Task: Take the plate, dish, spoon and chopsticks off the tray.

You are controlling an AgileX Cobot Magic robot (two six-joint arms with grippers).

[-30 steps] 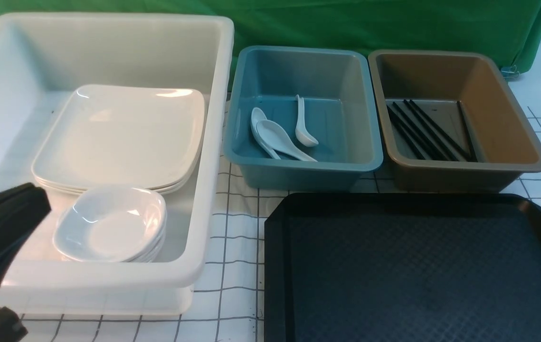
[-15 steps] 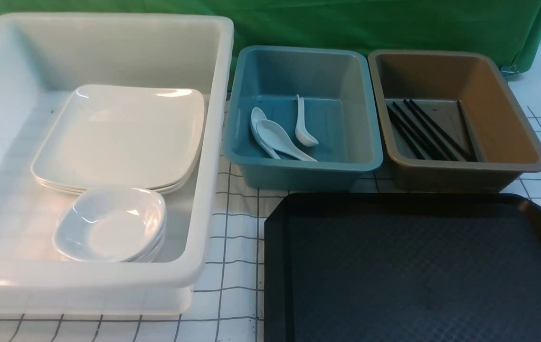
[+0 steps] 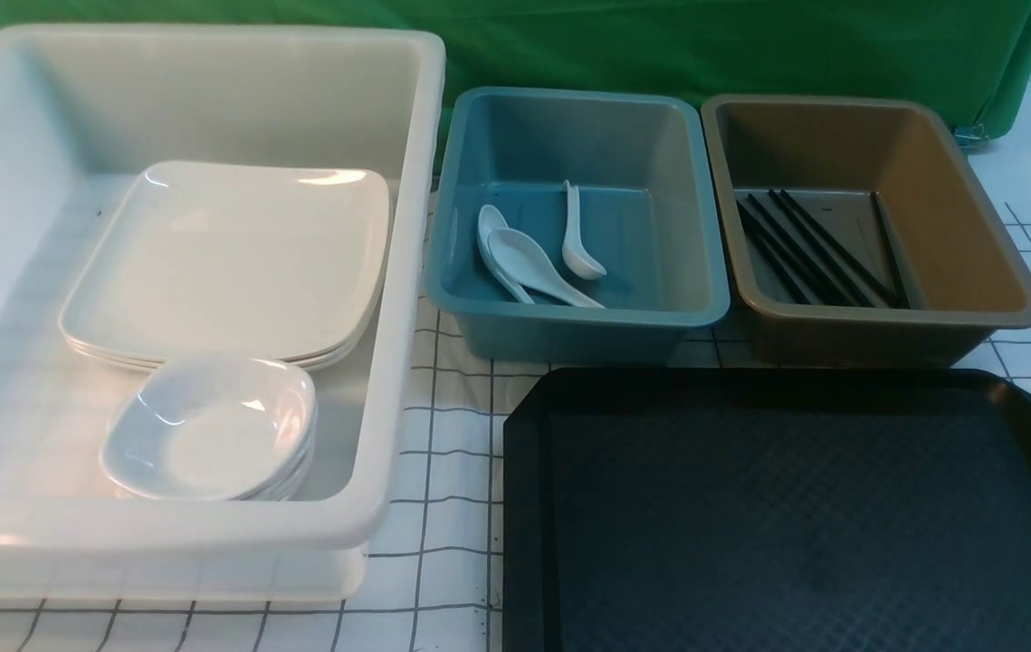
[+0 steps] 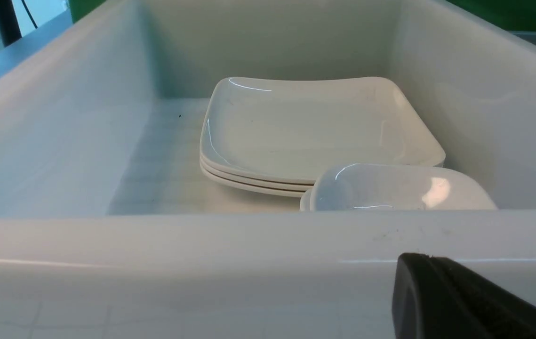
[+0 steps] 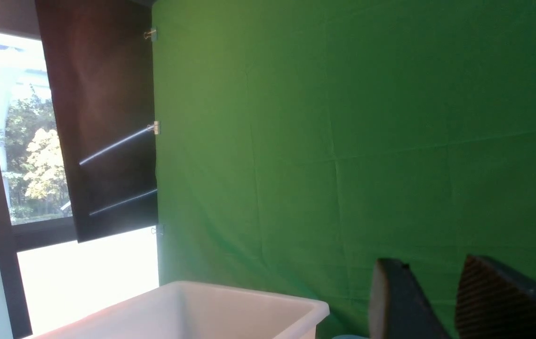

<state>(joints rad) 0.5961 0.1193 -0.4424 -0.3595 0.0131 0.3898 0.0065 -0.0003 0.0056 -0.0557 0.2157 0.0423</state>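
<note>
**Left gripper** (image 4: 430, 282): jaws closed together, nothing held. It sat low outside the near wall of the white tub (image 3: 406, 272), at the robot's far left. Only a dark edge of it showed in the front view.

**White tub:** held the plate (image 3: 225, 263), flat on top of a stack of like plates toward the far side. The dish (image 3: 207, 426) sat topmost on a smaller stack just in front, overlapping the plates' near edge. Both lay ahead of the left gripper, beyond the tub wall.

**Blue tub** (image 3: 569, 321): middle of the row. It held the spoon (image 3: 538, 267) with two others, two with bowls toward the far left and handles running to the near right, the right-hand one with its bowl nearest.

**Brown tub** (image 3: 886, 319): right of the blue one. It held the chopsticks (image 3: 805, 249) among several black sticks, their long axis slanting from far left to near right.

**Tray** (image 3: 796, 507): on the checked table cover (image 3: 452, 471), in front of the two small tubs on the robot's right side, so nearer the right arm. Nothing rested on its textured surface.

**Right gripper** (image 5: 432, 263): absent from the front view. Its own camera showed the fingers parted by a narrow gap with nothing between them, raised and pointing toward the green backdrop (image 5: 343, 141).

**Assessment:** every listed item lay off the tray, so the clearing looked complete. Neither arm had anything left to reach for there.
</note>
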